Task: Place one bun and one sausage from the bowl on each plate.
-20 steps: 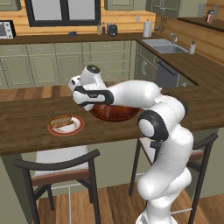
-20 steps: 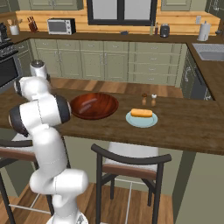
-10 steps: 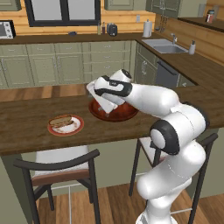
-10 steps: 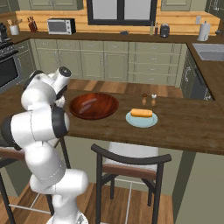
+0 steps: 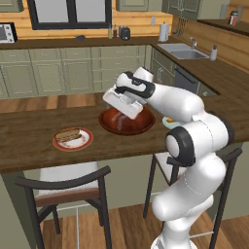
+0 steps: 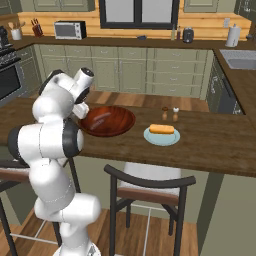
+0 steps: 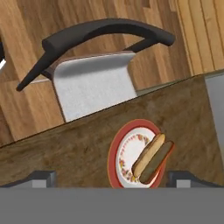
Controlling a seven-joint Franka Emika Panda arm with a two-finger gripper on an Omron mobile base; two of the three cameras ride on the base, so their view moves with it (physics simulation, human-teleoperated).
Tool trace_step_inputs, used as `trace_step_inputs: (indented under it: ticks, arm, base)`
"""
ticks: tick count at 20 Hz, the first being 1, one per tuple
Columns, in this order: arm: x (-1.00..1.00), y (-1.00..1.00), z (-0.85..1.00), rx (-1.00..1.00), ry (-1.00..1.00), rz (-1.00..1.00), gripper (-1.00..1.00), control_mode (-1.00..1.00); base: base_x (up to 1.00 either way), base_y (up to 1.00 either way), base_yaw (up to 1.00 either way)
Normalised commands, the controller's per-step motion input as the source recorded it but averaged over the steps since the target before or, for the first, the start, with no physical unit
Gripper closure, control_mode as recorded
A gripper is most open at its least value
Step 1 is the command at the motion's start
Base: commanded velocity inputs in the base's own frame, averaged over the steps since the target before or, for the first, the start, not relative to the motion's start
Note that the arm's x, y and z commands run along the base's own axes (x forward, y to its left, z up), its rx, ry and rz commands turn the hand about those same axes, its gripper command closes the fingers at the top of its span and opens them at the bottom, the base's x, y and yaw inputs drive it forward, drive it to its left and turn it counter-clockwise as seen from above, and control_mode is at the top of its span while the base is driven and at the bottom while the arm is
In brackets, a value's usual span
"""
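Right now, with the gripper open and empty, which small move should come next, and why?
Probably dip the gripper into the bowl to seek a sausage. The red plate already holds a bun and sausage; the teal plate shows only a yellow bun.

Sage-green cabinets (image 6: 125, 72) line a wood-panelled wall under a dark-framed window (image 6: 140, 12), above plank flooring (image 5: 126, 228).

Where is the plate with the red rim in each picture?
Left base view: the red-rimmed plate lies left of the bowl on the counter, a bun and a sausage on it.
Right base view: I can't find it; the arm stands in front of that spot.
Hand view: lower middle.
Shared landmark: the wooden counter.
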Motion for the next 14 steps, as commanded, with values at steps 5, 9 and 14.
trace_step_inputs:
  ticks: [5, 9, 14]
  arm:
    - [0.21, -0.39, -0.14, -0.33, 0.03, 0.02, -1.0, -1.0]
    - [0.02, -0.85, -0.21, -0.03, -0.06, 0.0, -1.0, -1.0]
    - [0.02, -0.91, -0.56, 0.04, -0.04, 0.0, -1.0, -1.0]
  base:
    - [0.0, 0.0, 0.0]
    - [0.0, 0.0, 0.0]
    - [0.0, 0.0, 0.0]
